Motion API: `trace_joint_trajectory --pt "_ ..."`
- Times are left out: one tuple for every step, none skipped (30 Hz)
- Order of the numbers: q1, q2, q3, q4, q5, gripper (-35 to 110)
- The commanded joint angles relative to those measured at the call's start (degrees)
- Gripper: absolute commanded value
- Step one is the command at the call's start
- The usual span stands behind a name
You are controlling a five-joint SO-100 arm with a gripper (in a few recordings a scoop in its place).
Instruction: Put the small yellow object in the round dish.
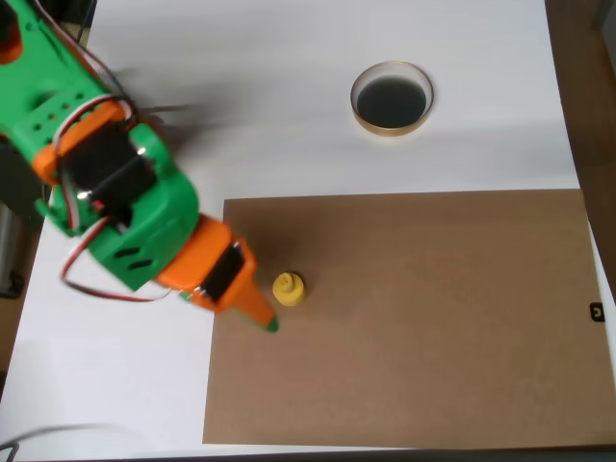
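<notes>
The small yellow object (288, 288) stands on the brown board (414, 327) near its left edge, knob up. My green and orange gripper (267, 320) reaches in from the upper left. Its fingers form one narrow wedge with no gap showing, but it is part open and holds nothing. The tip lies just left of and slightly below the yellow object, a small gap apart from it. The round dish (391, 97), with a gold rim and a dark inside, sits on the white table at the upper middle, well away from the gripper.
The white table (289, 144) surrounds the brown board. The arm's green body (115, 183) covers the upper left. A dark strip of floor runs along the right edge (597, 144), and a small black clip (597, 311) sits at the board's right side.
</notes>
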Motion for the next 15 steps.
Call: trace_joint_trajectory --pt "-3.43 0.88 -2.72 1.14 0.97 21" --pt "-4.04 0.70 -2.46 0.97 1.41 21" --pt "-4.57 0.44 -2.29 0.88 1.76 21" --pt "-5.19 0.00 -2.20 0.88 2.02 21" --pt "-5.62 -0.35 -2.02 0.70 2.37 21" --pt "-6.06 -0.53 -1.76 0.53 2.64 21" --pt "-6.50 -0.62 -1.32 0.18 2.81 21" --pt "-6.77 -0.62 -0.79 -0.09 2.99 21" --pt "-7.12 -0.62 -0.35 -0.35 3.08 21" --pt "-7.38 -0.70 0.18 -0.62 3.16 21" --pt "-7.56 -0.79 0.70 -0.97 3.16 21" --pt "-7.73 -1.05 1.14 -1.23 3.16 21" --pt "-7.82 -1.23 1.67 -1.49 3.16 21" --pt "-8.00 -1.32 2.55 -2.02 3.16 21" --pt "-8.09 -1.32 3.43 -2.64 3.16 21"
